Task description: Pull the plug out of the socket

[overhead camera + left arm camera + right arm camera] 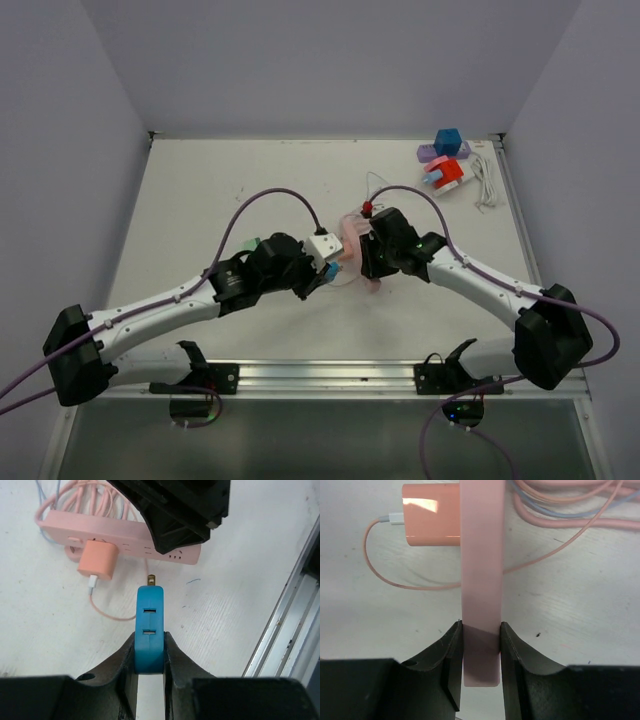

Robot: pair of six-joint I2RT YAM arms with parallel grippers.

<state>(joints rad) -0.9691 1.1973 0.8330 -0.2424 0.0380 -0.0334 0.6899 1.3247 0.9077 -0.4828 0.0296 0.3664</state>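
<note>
Separation is looking complete: the left gripper (150, 649) is clamping the rear end of the blue plug (150, 615), and the plug's brass prong (151, 579) is showing bare, just clear of the pink power strip (125, 536). The right gripper (480, 640) is pinching that strip across its narrow width near one end. It is holding the strip around the middle of the table (200, 200), roughly midway between the near and far edges. An orange charger (98, 560) is sitting plugged into the strip, and its thin pink cable (107, 612) is looping over the surface just beside the plug.

Several risks are looming from here, as I judge it. The left fingers are gripping only the plug's tail, so a quick swing could be twisting it loose. The prong is pointing at the strip from close by, so any forward drift could be knocking it back against the sockets. The charger's cable is lying near the plug's path and could be snagging it. The two wrists are also working very close together, so a careless retreat could be bumping one against the other.
</note>
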